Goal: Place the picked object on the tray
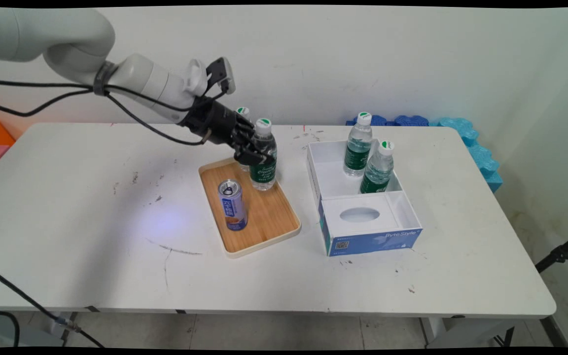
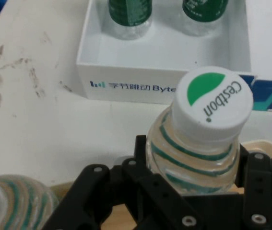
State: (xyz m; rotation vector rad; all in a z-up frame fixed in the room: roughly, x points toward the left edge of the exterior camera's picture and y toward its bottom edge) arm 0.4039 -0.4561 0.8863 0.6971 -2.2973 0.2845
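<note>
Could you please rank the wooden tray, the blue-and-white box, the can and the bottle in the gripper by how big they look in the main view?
1. Blue-and-white box.
2. Wooden tray.
3. Bottle in the gripper.
4. Can, slightly shorter though nearer the camera.

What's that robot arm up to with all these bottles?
The arm's black gripper is closed around a water bottle standing on a wooden tray. A drink can stands on the same tray, nearer the camera, and a second bottle peeks out behind the gripper. To the right, a white and blue box holds two more bottles in its far compartment. Everything sits on a white table.
</note>
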